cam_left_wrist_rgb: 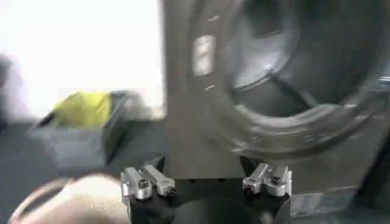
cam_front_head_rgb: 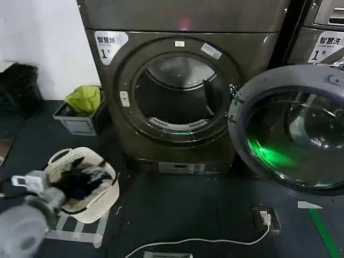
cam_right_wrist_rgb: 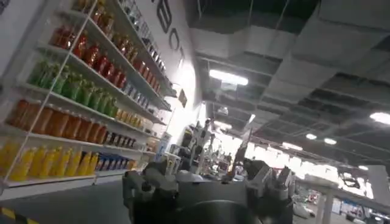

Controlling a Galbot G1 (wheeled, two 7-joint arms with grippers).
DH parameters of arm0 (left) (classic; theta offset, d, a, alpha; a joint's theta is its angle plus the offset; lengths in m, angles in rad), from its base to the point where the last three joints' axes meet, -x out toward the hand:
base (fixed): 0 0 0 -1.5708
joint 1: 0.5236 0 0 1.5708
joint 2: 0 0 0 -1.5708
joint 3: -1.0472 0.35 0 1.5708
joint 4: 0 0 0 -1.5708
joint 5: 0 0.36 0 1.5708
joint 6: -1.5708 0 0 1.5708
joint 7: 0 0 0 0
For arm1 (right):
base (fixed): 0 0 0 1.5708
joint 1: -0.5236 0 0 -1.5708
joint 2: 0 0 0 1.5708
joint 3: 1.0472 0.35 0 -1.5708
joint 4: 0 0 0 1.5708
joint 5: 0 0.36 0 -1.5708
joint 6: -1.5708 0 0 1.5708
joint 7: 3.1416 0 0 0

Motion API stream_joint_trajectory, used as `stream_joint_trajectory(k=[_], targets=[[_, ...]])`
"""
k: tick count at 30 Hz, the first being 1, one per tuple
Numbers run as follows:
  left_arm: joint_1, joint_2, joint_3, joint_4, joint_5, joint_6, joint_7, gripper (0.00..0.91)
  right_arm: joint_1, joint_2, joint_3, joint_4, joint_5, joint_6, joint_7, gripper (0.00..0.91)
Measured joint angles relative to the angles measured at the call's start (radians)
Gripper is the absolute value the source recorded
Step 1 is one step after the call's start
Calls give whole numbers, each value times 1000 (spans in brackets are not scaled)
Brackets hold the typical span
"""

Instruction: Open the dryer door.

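Observation:
The dryer (cam_front_head_rgb: 183, 21) stands straight ahead, bronze-grey, with a white "1" sticker (cam_front_head_rgb: 109, 43) at its upper left. Its round drum mouth (cam_front_head_rgb: 180, 94) is uncovered. The dryer door (cam_front_head_rgb: 293, 129) hangs swung out wide to the right on its hinge, its grey inner rim and dark glass facing me with a green glint in it. My left gripper (cam_front_head_rgb: 24, 181) is low at the left, over the laundry basket and well away from the door. In the left wrist view this gripper (cam_left_wrist_rgb: 207, 170) is open and holds nothing, pointing at the dryer front (cam_left_wrist_rgb: 183, 122). My right gripper (cam_right_wrist_rgb: 204, 189) points up at shop shelves and a ceiling.
A white laundry basket (cam_front_head_rgb: 102, 207) with dark clothes sits on the floor at the left. A grey crate (cam_front_head_rgb: 80, 126) with a yellow-green cloth stands beside the dryer. A second grey machine (cam_front_head_rgb: 322, 37) is at the right. A white cable and socket (cam_front_head_rgb: 266, 217) lie on the floor.

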Motion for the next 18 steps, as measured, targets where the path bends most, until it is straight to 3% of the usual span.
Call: stream_joint_trajectory(k=[6,12,18], targets=[[-14,24,-69,45,-233,111,-171,907,-7,2,7,-1,6,13,-5,907],[-35,44,-86,84,-450,118,-332,907,-3,5,3,4,7,19,-11,907],[-55,64,-92,125,-586,118,-405,907,-1,11,2,4,21,47,-29,907]])
